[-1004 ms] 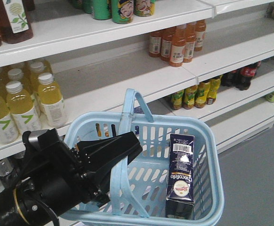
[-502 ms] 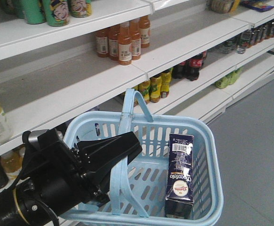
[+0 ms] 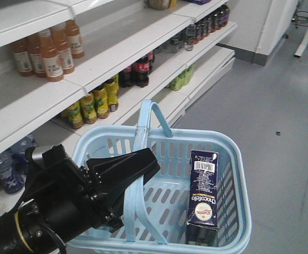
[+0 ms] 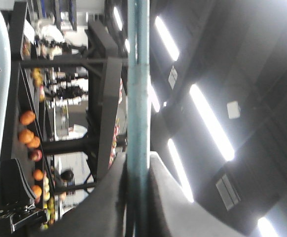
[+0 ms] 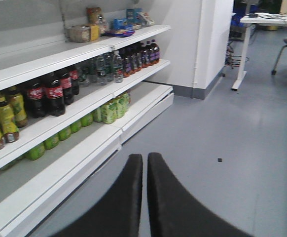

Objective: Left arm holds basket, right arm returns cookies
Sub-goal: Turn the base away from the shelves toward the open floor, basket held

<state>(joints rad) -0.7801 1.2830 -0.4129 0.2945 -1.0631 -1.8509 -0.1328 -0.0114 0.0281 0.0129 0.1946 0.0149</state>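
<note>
Exterior front-facing view: the light blue basket point(image 3: 207, 136) is carrying the cookies point(image 3: 202, 196), a tall navy box standing upright by its right wall, with a white barcode label near the top. The left gripper point(image 3: 143, 166) is clamping the basket's hoop handle point(image 3: 148, 114). The right gripper point(image 5: 144, 168) is hanging pressed together, empty, above the floor point(image 5: 242, 148).

The grey floor surface point(image 5: 222, 143) carries white shelving point(image 5: 59, 170) along its left side, a white desk leg point(image 5: 241, 57) at far right, and one small dark speck point(image 5: 219, 160) between them.
</note>
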